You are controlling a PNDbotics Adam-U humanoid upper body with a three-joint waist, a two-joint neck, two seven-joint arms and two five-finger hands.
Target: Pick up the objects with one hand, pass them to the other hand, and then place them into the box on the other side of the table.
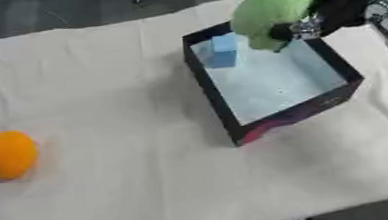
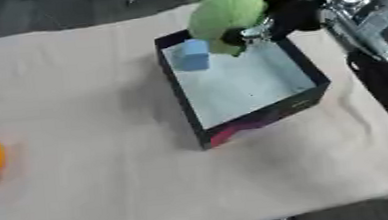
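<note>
We see a green soft toy (image 1: 269, 6) held up over the far corner of the black box (image 1: 234, 123). Our right hand (image 1: 333, 7) has its fingers curled round the toy, pinching it from the side. We think it hangs there so it can drop straight down inside. 1 blue block (image 1: 223, 50) already sits in the box, in the far left corner, so the toy should go beside it. The box is on the right side of the bench (image 1: 134, 187), which has a pale cloth on it. An orange ball (image 1: 8, 154) lies well apart on the left side, likely waiting its turn. Our left hand does not show.
</note>
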